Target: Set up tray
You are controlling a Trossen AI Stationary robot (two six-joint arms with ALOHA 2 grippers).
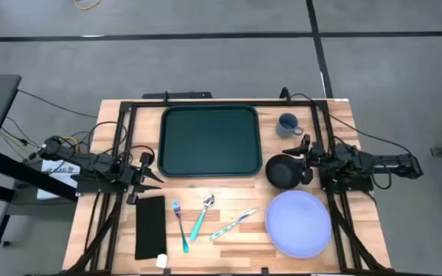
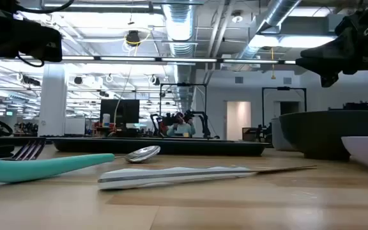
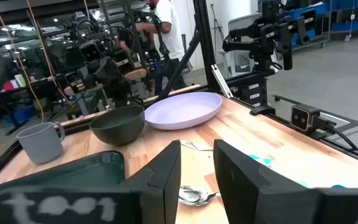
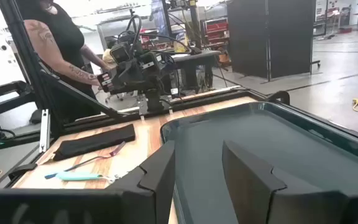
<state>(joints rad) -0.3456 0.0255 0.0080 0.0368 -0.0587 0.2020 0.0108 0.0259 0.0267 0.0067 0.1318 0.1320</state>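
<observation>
The dark green tray point(image 1: 209, 142) lies flat at the table's far middle, with nothing on it. My left gripper point(image 1: 156, 169) hovers open just off the tray's left near corner. In the left wrist view its fingers point(image 3: 166, 177) point across the table at the bowl point(image 3: 118, 123) and plate point(image 3: 182, 110). My right gripper point(image 1: 302, 158) is open too, at the far right edge of the dark bowl point(image 1: 284, 172), pointing left. The right wrist view looks past its fingers point(image 4: 160, 171) over the tray point(image 4: 260, 137).
A blue-grey mug point(image 1: 288, 123) stands right of the tray. A lavender plate point(image 1: 298, 222) sits near right. A black napkin point(image 1: 150, 227), a teal fork point(image 1: 179, 225), a spoon point(image 1: 202, 215) and a knife point(image 1: 232, 224) lie along the near edge. People stand beyond the table.
</observation>
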